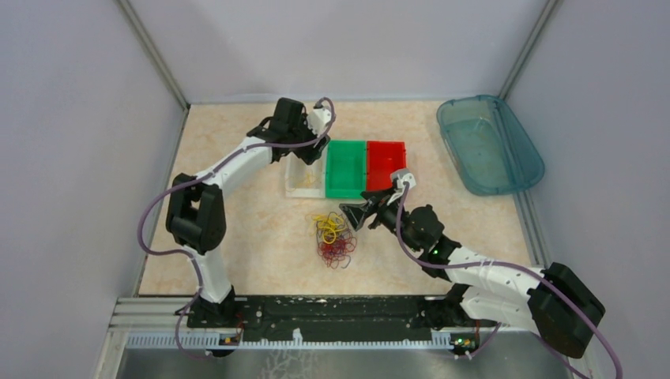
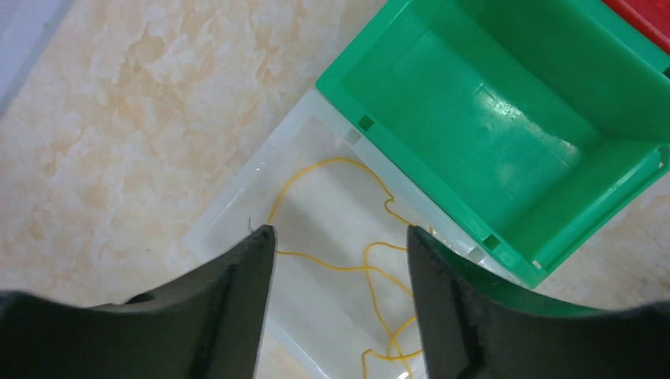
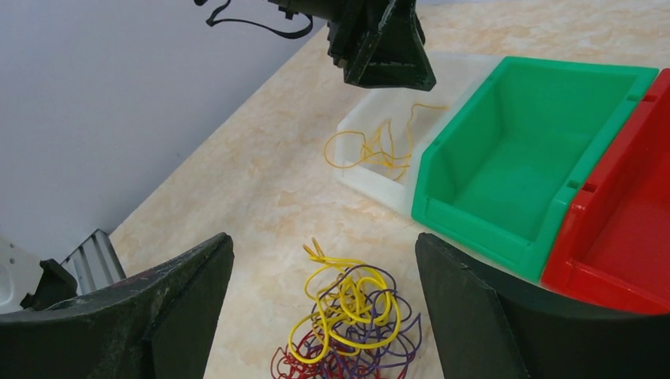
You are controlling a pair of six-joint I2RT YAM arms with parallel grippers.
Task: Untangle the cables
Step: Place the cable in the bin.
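The left pincer (image 2: 340,237) hangs with its two dark fingers parted and nothing between them. Directly beneath it sits a clear bin (image 2: 231,212), and on the bin's floor lies a loose yellow wire (image 3: 375,151), curling from under the left finger across to under the right one. One loop seems to spill over the bin's wall, though the right wrist view is too distant to be sure. Just ahead and to the right of this pincer stands a green bin (image 2: 474,103), touching the clear bin.

The right pincer (image 3: 324,241) is spread wide and grips nothing. Below it, and slightly ahead, the cables (image 3: 348,332) lie on the table (image 1: 245,229) in one knotted heap: yellow strands on top, with dark purple and red ones wound beneath. The heap sits between the fingers in the wrist view, but the fingers do not touch it. Further ahead of this pincer and to its right stand the green bin and a red bin (image 3: 624,237), side by side. A teal tray (image 1: 490,142) lies well off to its right.
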